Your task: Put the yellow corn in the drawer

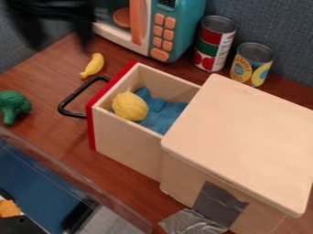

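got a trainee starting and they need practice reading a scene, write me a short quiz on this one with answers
1. True or false: the larger yellow toy lies inside the open drawer.
2. Which lies left of the handle in this view? a) blue cloth, b) broccoli, c) a can
3. Fill in the number: ___ cans stand to the right of the microwave.

Key: 1 true; 2 b; 3 two
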Controlling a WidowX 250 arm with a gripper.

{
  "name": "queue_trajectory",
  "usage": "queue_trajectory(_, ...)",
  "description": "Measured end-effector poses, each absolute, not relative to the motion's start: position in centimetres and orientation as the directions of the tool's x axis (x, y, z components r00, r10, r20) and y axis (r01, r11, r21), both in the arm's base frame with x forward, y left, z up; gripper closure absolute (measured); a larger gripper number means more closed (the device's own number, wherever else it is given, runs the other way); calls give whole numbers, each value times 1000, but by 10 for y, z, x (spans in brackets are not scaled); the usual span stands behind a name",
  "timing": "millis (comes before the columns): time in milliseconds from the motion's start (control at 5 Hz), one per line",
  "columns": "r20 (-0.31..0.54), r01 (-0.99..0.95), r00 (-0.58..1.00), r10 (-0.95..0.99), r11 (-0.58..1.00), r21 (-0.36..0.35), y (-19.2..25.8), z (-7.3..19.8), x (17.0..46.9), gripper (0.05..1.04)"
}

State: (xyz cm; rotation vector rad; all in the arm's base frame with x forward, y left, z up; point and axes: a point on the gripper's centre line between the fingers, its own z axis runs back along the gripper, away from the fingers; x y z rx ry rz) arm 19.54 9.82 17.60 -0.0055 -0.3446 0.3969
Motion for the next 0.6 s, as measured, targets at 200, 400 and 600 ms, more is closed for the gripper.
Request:
queue_trajectory(200, 238, -348, 911, 338, 937, 0, 144, 156, 180, 84)
queue_trajectory(400, 198, -314, 936, 290, 944, 104, 190, 146, 179, 85)
queue_trajectory(600, 173, -206, 969, 176, 962, 180, 211, 140, 182, 85)
